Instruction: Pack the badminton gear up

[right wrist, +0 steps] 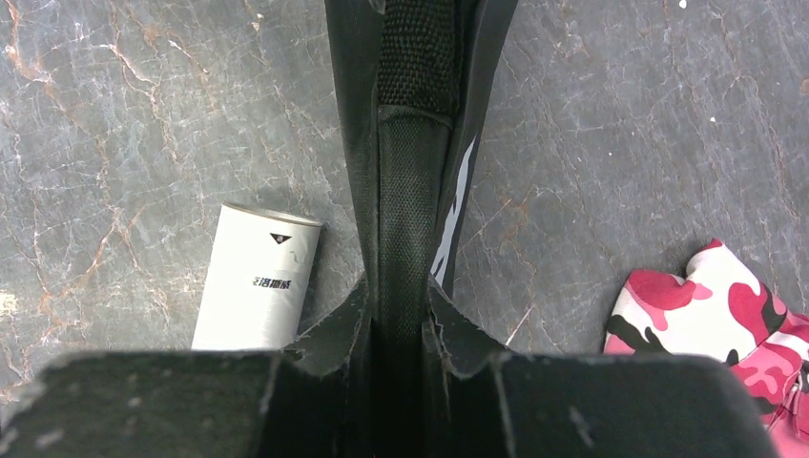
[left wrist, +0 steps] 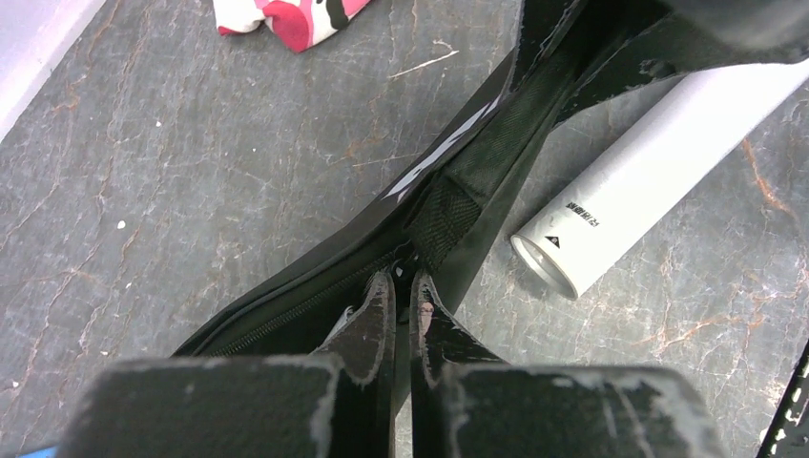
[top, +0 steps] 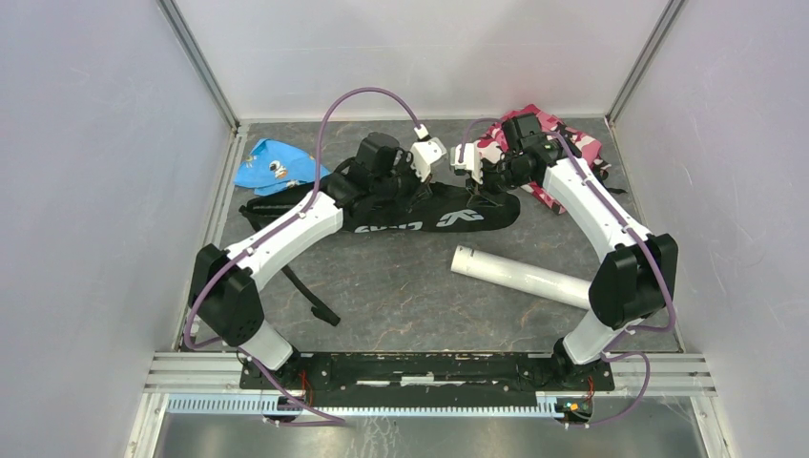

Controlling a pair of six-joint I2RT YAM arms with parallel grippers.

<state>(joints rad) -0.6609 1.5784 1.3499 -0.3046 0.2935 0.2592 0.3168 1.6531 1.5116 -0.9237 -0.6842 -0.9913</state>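
Observation:
The long black racket bag [top: 448, 221] is held up over the middle of the table, lettering facing front. My left gripper [left wrist: 404, 277] is over its middle, shut on the small zipper pull at the end of the bag's zipper [left wrist: 286, 320]. My right gripper [right wrist: 401, 310] is at the bag's right end, shut on a black webbing strap [right wrist: 412, 172] that runs along the bag's edge. In the top view the two grippers stand close together, the left gripper [top: 413, 194] beside the right gripper [top: 487, 189]. The long white tube [top: 520, 277] lies on the table just in front of the bag, untouched.
A pink camouflage cloth [top: 572, 148] is bunched at the back right, behind my right arm. At the back left, by the bag's left end, lies a blue printed cloth [top: 272, 167]. A loose black bag strap [top: 310, 296] trails toward the near edge. Walls enclose three sides.

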